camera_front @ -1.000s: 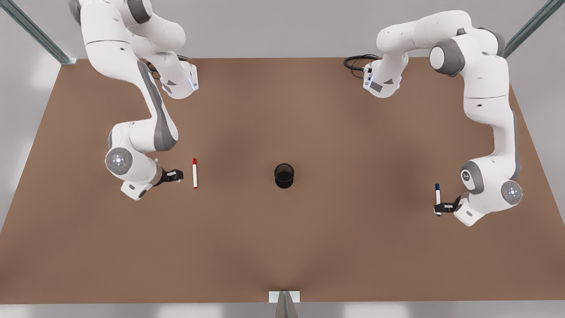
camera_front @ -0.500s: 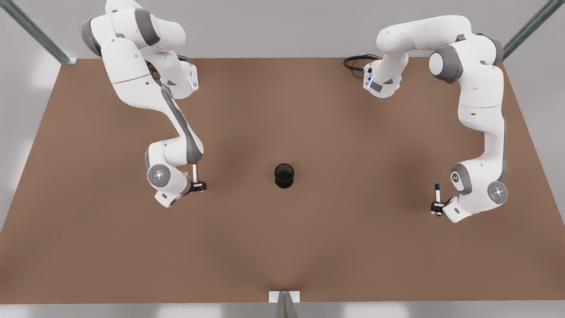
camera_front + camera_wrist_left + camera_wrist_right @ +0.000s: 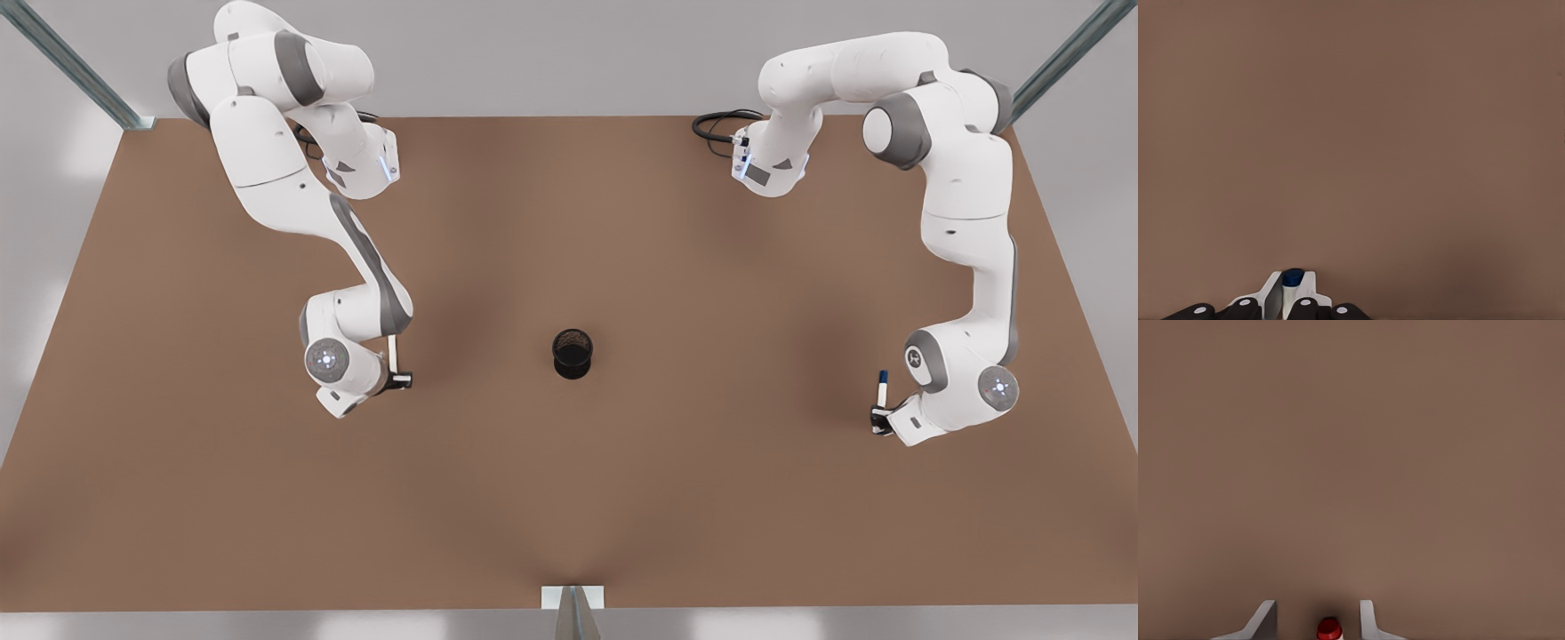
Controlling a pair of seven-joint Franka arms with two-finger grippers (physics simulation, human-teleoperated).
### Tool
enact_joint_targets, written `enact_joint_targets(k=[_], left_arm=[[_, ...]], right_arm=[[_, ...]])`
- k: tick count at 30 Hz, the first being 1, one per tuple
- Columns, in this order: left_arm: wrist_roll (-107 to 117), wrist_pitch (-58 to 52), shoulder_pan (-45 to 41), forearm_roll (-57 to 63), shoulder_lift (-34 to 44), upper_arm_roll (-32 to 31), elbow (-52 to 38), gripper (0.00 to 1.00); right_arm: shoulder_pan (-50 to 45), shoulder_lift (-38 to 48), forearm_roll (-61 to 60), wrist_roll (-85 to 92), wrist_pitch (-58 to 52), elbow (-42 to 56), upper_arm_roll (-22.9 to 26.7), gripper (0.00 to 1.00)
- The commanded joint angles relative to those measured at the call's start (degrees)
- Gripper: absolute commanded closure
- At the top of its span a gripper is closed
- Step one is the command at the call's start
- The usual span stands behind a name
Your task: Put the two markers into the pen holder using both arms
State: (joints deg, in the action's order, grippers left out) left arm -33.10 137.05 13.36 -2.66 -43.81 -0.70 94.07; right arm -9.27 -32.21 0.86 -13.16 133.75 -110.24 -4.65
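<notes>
Your left gripper point(image 3: 880, 420) pinches the blue marker point(image 3: 882, 388); your right gripper point(image 3: 397, 379) straddles the red marker point(image 3: 392, 350), fingers point(image 3: 1366, 619) apart. Lift before they close and it stays behind, well short of the pen holder point(image 3: 573, 353).

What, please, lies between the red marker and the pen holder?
Only bare brown table in the front view: nothing sits between the red marker and the pen holder.

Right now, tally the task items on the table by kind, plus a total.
Markers: 2, the red marker between the open fingers of the right hand, the blue marker clamped in the left hand.
Pen holders: 1, the black mesh pen holder, mid-table.
Total: 3.
</notes>
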Motion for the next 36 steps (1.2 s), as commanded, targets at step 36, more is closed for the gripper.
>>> enact_joint_targets(k=[36], left_arm=[[-36.76, 25.37, -15.38, -54.29, 12.69, -42.19, 6.74, 0.79]], right_arm=[[0.31, 1.71, -0.07, -2.75, -0.07, -3.23, -0.80, 0.75]])
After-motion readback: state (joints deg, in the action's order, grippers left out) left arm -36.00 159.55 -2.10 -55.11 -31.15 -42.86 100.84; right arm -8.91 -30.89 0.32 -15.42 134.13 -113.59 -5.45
